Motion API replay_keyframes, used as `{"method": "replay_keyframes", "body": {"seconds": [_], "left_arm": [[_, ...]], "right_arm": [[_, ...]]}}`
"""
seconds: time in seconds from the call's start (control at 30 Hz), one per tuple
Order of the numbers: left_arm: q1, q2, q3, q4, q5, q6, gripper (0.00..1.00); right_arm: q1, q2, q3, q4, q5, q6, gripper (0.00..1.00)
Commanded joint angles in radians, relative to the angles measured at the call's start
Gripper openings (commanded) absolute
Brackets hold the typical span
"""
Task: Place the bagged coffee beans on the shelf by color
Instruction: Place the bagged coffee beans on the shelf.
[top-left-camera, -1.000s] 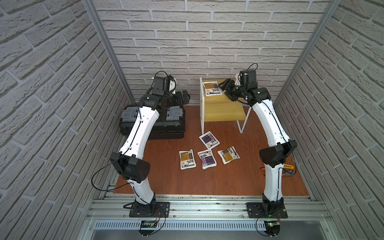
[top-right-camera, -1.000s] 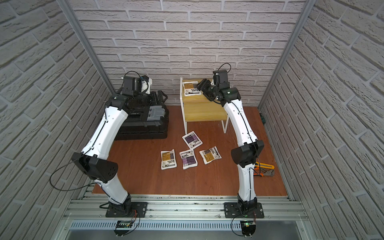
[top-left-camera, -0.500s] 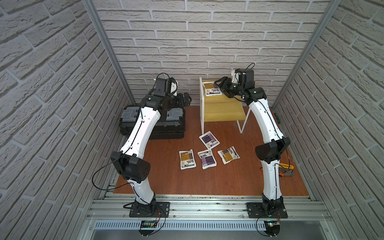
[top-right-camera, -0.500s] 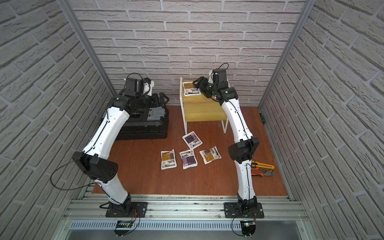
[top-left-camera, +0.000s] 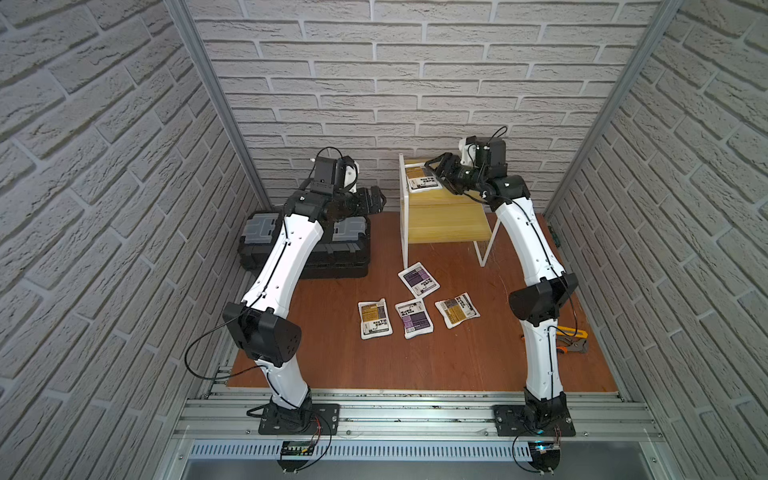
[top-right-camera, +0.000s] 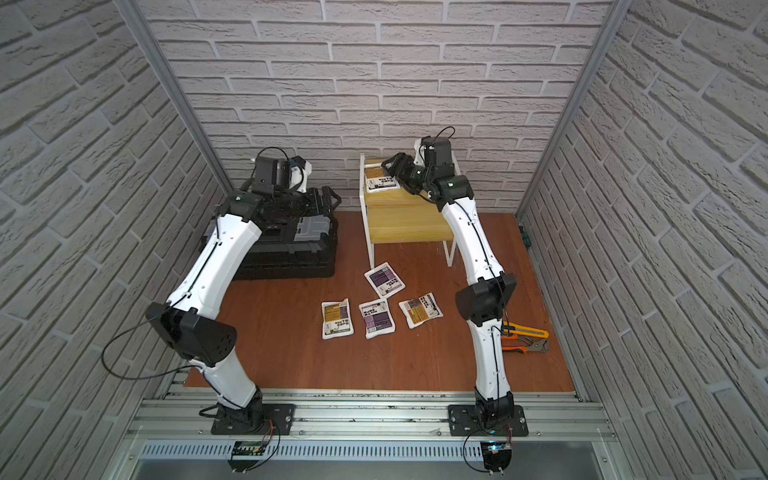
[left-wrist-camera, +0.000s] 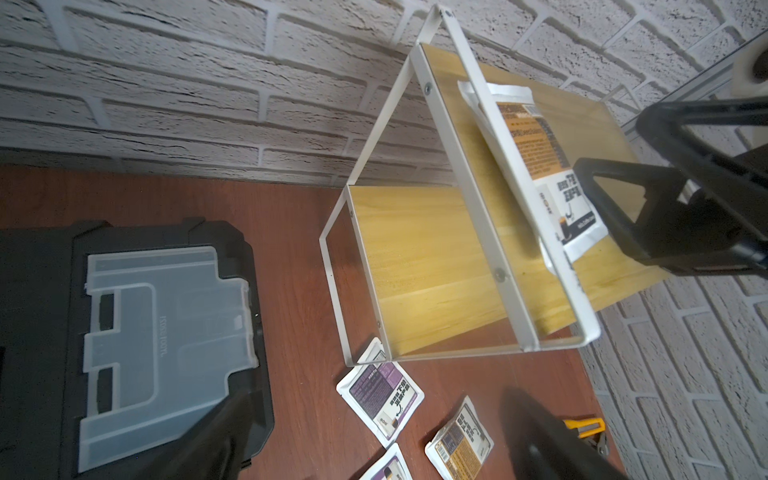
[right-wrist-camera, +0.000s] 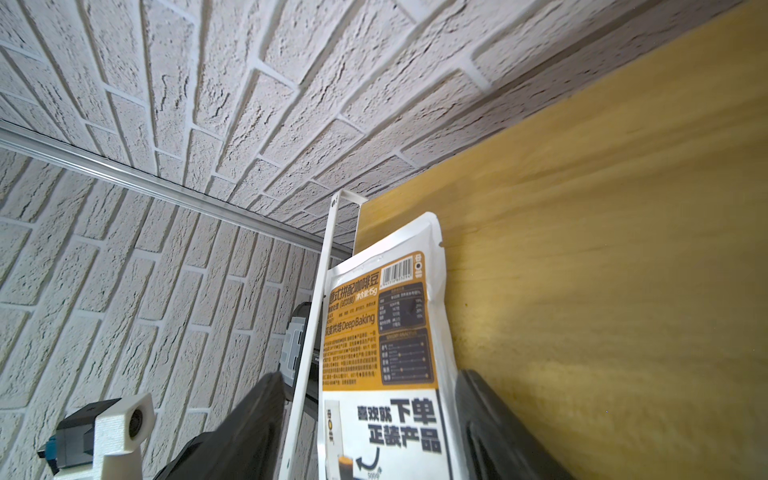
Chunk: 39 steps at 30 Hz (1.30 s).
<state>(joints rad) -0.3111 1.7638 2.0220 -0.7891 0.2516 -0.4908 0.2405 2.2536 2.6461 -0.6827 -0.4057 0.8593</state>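
Right wrist view: right gripper (right-wrist-camera: 368, 374), jaws released, straddles the orange-label pouch (right-wrist-camera: 386, 299) on the shelf (right-wrist-camera: 582, 249); next likely withdraw, fetch another.

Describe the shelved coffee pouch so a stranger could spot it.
Against the back brick wall stands a two-tier rack, white metal frame, yellow wooden boards. On its top board lies a flat white pouch with an orange-brown label; the other four lie on the tabletop.
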Motion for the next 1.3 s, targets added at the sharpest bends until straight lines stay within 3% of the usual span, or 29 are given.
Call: {"method": "replay_keyframes", "body": {"seconds": [0.0, 0.53, 0.87, 1.27], "left_arm": [[-0.006, -0.027, -0.012, 0.039, 0.003, 0.016, 0.99], [-0.006, -0.037, -0.029, 0.047, -0.003, 0.019, 0.99], [-0.006, -0.041, -0.036, 0.050, -0.009, 0.024, 0.99], [-0.006, -0.039, 0.010, 0.019, -0.032, 0.058, 0.99]], "right_arm": [[0.012, 0.038, -0.021, -0.066, -0.007, 0.007, 0.70], [0.025, -0.004, -0.071, -0.060, -0.004, 0.009, 0.69], [0.025, -0.087, -0.190, -0.020, 0.007, 0.014, 0.69], [0.009, -0.212, -0.195, -0.039, 0.069, -0.046, 0.72]]}}
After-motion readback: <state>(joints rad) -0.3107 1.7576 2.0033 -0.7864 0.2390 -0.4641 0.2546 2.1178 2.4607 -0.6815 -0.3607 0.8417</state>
